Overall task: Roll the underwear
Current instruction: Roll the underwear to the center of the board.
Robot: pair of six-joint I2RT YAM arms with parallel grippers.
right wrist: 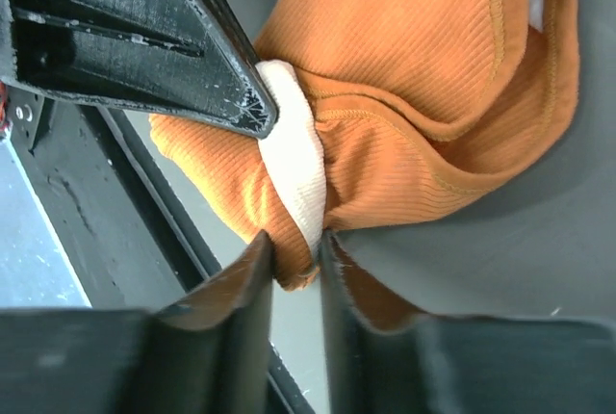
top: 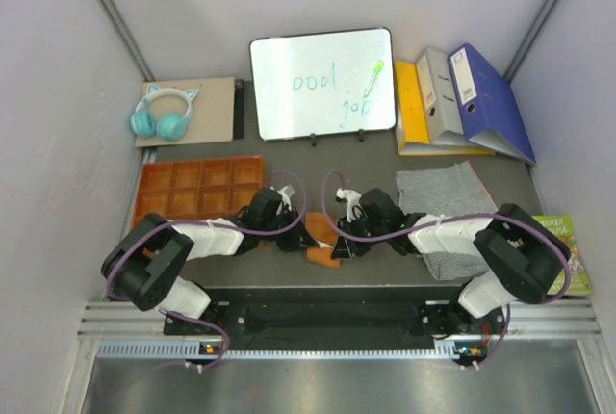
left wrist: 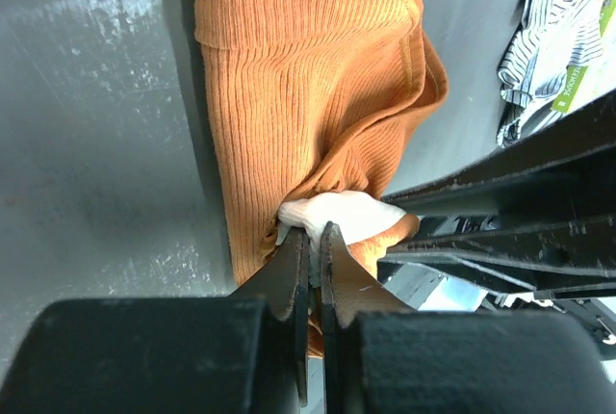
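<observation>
The rust-orange briefs lie bunched on the table between my two grippers. In the left wrist view the briefs stretch away from my left gripper, which is shut on their cream lining. In the right wrist view my right gripper is closing on the near edge of the briefs, at the lining. From above, the left gripper and right gripper almost touch. The grey-and-white striped boxer shorts lie flat under the right arm.
An orange compartment tray sits behind the left arm. A whiteboard, teal headphones on a board and three binders stand at the back. A green book lies at the right edge.
</observation>
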